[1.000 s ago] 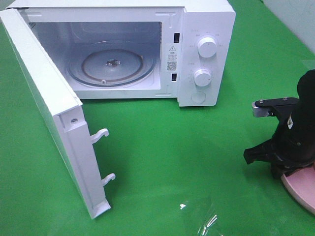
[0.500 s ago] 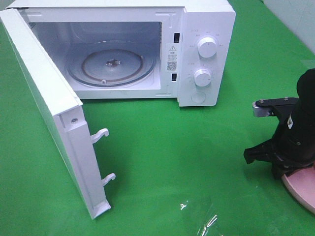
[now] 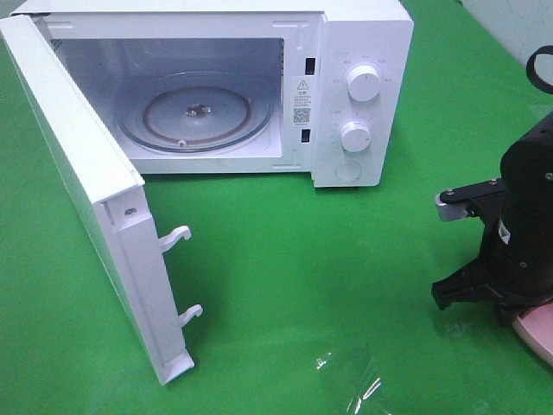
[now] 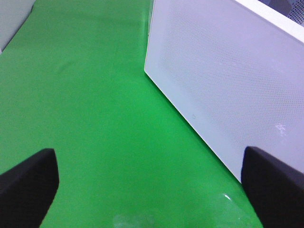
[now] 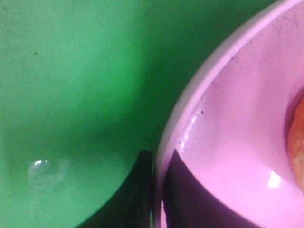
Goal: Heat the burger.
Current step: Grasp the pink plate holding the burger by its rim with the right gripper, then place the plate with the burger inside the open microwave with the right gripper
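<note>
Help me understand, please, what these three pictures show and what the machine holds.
This is a robot with two arms, each ending in a claw. One picture looks down from a high camera: a white microwave stands on a green cloth, its door swung open, its glass turntable bare. The other two come from cameras on the wrists. The left claw is open and empty, facing the door's outer side. The right claw is closed on the rim of a pink plate, one finger outside, one inside. The orange edge on that plate is the burger.

Closed right gripper (image 5: 159, 190) on rim of pink plate (image 5: 199, 95), rim pinched between jaws; raised arm slightly.
</note>
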You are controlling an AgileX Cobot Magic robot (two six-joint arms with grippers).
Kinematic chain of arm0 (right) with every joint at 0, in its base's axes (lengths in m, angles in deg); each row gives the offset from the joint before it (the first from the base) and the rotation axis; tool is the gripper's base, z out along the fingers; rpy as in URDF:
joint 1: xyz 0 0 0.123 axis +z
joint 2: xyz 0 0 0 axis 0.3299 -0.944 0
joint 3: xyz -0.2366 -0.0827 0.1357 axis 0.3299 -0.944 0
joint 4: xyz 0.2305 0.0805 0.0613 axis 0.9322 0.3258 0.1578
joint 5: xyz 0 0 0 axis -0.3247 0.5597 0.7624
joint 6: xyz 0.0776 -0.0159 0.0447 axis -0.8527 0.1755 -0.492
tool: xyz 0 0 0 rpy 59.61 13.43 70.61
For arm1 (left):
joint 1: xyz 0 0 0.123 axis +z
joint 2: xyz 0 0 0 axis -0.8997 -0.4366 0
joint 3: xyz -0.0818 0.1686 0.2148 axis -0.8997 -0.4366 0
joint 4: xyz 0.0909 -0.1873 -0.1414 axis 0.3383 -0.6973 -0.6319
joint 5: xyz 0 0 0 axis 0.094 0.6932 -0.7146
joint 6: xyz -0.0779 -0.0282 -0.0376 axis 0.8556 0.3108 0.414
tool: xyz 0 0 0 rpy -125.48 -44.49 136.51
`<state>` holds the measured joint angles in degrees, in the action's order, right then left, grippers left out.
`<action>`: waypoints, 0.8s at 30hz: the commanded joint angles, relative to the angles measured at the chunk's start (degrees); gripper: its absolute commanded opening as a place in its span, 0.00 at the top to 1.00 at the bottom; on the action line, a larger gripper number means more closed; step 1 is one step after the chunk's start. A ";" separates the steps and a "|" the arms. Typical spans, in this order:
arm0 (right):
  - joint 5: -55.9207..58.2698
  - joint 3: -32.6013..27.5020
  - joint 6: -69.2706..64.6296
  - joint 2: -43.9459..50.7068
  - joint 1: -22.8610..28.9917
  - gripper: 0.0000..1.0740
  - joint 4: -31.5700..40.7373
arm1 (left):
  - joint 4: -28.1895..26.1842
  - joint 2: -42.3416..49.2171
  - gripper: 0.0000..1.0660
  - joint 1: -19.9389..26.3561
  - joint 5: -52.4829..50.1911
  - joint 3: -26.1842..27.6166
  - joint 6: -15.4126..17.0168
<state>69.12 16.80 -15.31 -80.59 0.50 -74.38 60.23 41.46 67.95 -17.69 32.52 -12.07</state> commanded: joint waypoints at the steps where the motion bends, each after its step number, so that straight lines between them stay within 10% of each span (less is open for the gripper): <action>1: 0.97 -0.23 -2.41 0.06 2.81 1.00 -3.44 | -0.29 0.86 0.09 0.17 -0.40 0.00 0.52; 24: 11.97 -0.23 -12.89 9.97 13.35 1.00 -15.30 | -0.29 0.86 0.09 0.17 -0.40 0.00 0.52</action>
<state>77.77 16.57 -27.35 -72.40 12.94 -86.81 60.23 41.46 67.95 -17.69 32.52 -12.07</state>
